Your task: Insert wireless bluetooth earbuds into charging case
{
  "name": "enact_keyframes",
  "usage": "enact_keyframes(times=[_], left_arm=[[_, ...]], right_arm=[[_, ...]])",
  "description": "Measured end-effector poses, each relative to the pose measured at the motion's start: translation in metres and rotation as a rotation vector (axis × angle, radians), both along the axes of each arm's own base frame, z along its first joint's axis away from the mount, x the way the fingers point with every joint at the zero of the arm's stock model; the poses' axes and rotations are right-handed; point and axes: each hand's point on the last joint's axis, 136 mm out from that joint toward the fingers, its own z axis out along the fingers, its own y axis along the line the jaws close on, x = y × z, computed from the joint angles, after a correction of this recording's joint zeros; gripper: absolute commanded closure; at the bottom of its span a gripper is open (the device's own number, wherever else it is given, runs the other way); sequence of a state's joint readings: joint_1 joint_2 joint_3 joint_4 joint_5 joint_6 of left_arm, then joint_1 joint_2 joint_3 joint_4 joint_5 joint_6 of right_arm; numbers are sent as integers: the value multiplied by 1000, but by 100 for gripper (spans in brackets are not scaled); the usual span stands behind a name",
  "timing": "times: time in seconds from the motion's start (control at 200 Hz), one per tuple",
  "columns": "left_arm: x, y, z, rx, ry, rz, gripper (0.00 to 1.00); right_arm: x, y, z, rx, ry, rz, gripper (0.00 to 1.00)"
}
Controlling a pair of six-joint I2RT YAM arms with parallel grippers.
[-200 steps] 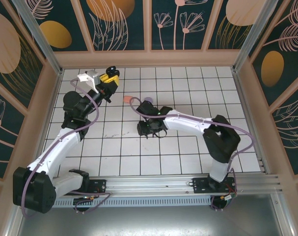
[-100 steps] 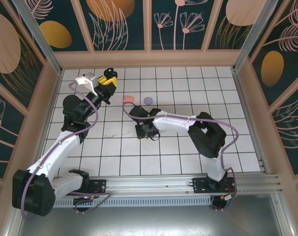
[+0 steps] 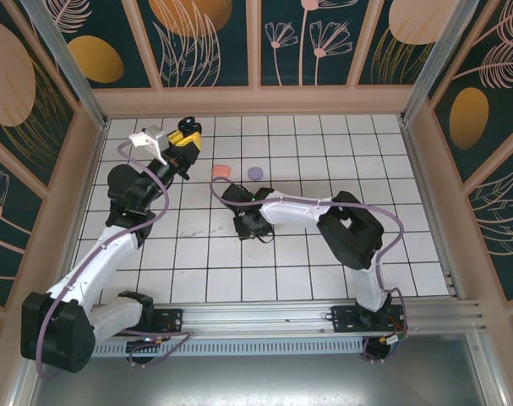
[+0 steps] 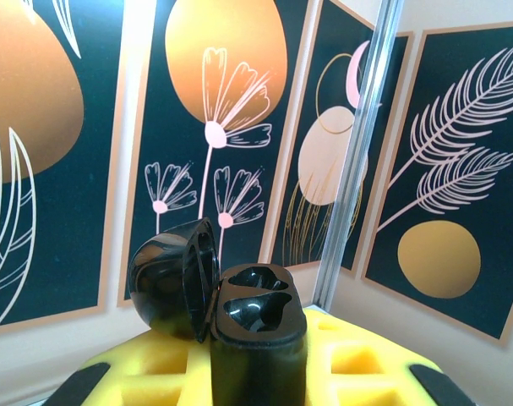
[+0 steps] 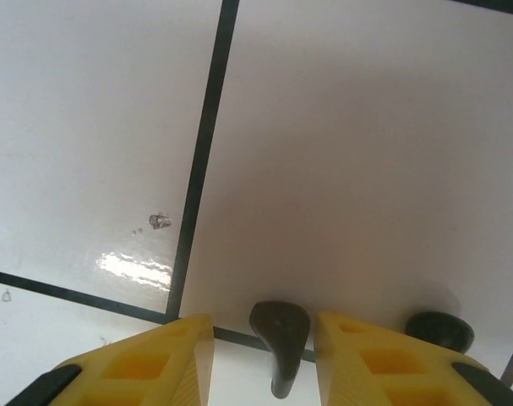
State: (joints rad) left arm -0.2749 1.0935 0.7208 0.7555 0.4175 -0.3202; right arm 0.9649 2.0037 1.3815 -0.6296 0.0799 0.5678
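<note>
My left gripper [image 4: 256, 376] is shut on a black charging case [image 4: 258, 326] and holds it upright and raised at the table's far left [image 3: 188, 128]. The case's lid [image 4: 173, 279] is swung open to the left, and both sockets look empty. My right gripper [image 5: 264, 359] is down at the white tiles near the table's middle [image 3: 249, 227]. A black earbud [image 5: 280, 338] lies between its yellow fingers [image 5: 155, 368], with a gap on either side. A second black earbud [image 5: 439, 330] lies just outside the right finger.
A salmon-orange case [image 3: 221, 170] and a lavender case [image 3: 255, 172] sit closed on the tiles behind the right gripper. Wooden walls with painted panels [image 3: 256, 97] ring the table. A metal post [image 4: 357, 152] stands behind the held case.
The right arm has folded leftward, bringing its gripper a little left and down onto the tiles, with its jaws narrowing. The left gripper shifted slightly and still holds the black case.
</note>
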Motion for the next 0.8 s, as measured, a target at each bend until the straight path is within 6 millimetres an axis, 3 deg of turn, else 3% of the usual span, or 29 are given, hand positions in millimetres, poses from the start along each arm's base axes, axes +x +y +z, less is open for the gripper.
enact_keyframes(times=[0.801], left_arm=[[0,0,-3,1,4,0,100]], right_arm=[[5,-1,-4,-23,-6,-18,72]])
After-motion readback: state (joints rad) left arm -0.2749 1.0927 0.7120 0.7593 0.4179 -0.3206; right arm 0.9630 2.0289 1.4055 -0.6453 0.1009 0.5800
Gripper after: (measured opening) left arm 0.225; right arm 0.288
